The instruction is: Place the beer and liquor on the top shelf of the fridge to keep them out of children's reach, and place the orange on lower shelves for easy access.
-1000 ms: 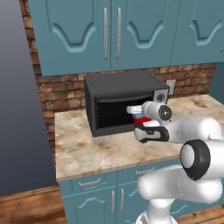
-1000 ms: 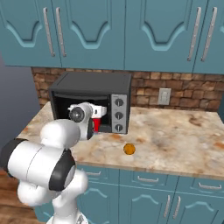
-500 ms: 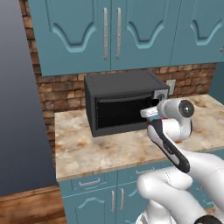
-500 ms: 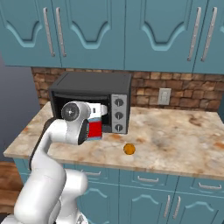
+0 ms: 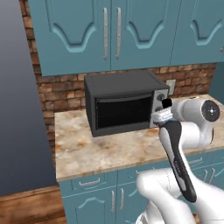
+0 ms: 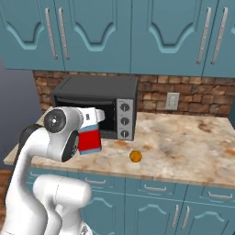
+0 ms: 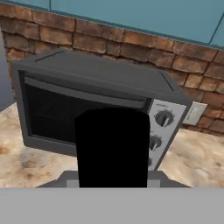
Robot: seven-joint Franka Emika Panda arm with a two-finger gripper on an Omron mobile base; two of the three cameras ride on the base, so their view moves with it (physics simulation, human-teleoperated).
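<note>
The robot's gripper (image 6: 92,120) is up in the air, in front of the black oven (image 6: 98,105), and it is closed tight on the liquor (image 6: 89,138). The squat red bottle with light blue shoulders hangs just under the hand, lifted well off the counter (image 6: 183,142). From the left side of the robot, the gripper (image 5: 164,114) sits just in front of the oven (image 5: 124,107) at the end with the knobs, and the bottle's black cap (image 5: 166,103) pokes out by the hand. The red body is hidden behind the arm there.

Looking along the hand, the black cap (image 7: 113,146) is a big dark block right in the middle, very close. Behind it is the oven (image 7: 94,103) with its dark glass door, and its round knobs (image 7: 164,118) are just to the right of the cap. A brick wall (image 7: 109,41) runs behind the oven.

To the right of the hand and lower down, the orange (image 6: 135,156) sits alone on the counter, near the front edge. It is apart from the bottle and not touching the oven.

Blue cupboards (image 6: 137,34) hang above.
</note>
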